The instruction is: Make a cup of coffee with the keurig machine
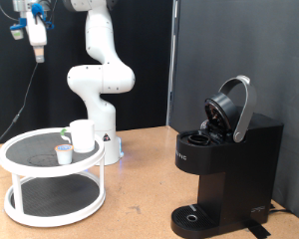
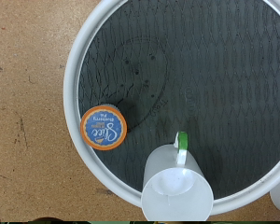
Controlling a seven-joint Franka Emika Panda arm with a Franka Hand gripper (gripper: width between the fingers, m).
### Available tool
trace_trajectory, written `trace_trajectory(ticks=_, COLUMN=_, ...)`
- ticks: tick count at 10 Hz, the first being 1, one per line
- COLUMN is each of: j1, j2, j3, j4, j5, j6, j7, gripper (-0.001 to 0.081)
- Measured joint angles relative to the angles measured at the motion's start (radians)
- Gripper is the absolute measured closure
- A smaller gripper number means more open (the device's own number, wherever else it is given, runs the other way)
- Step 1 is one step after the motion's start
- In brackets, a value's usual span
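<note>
Closest to the exterior camera, at the exterior view's bottom right, the keurig machine (image 1: 224,164) is seen: a black boxy body on the brown worktop (image 1: 140,189), with a round drip base (image 1: 194,217) in front and small lettering on its face. Its domed lid (image 1: 234,108), edged with a grey handle band, is tipped up and back, so the brewing chamber is left uncovered. Nothing is seen on the drip base.

At the exterior view's left, a white two-tier round stand (image 1: 20,164) with dark mesh shelves is set on the worktop. On its upper shelf the cup (image 1: 82,135) is stood upright; it is white, matte and cylindrical, with a green patch on its handle. Just beside it, towards the exterior view's left and bottom, a small white coffee pod (image 1: 63,153) is placed, apart from the cup.

The pincer (image 1: 36,38) is held high at the exterior view's top left, well above the stand and well apart from the cup; whether its fingers are spread or pressed together cannot be told. Nothing is seen between them.

The white arm (image 1: 100,75) is raised from its base behind the stand, bent at the elbow and reaching up out of the top of the frame.

In the wrist view, the stand's white rim (image 2: 75,56) is looked down on, with the orange-topped pod (image 2: 104,127) and the cup (image 2: 175,191) on the mesh, the cup's handle partly green.
</note>
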Motion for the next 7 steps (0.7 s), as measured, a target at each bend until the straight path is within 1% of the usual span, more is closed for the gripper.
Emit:
trace_trajectory(ticks=2, j1=0.001, j2=0.0, j3=0.0, j4=-0.002, j5=0.011, j6=0.0, j7=0.001, gripper=0.0072)
trace_trajectory(ticks=5, j1=0.018, j2=0.014, j3=0.005, j4=-0.012, j5=0.025, j6=-0.001, j7=0.003, gripper=0.0072)
trace_trajectory(ticks=7, j1=0.021, j2=0.044, j3=0.019, j4=-0.038, j5=0.024, j6=0.047, j7=0.025, gripper=0.0072)
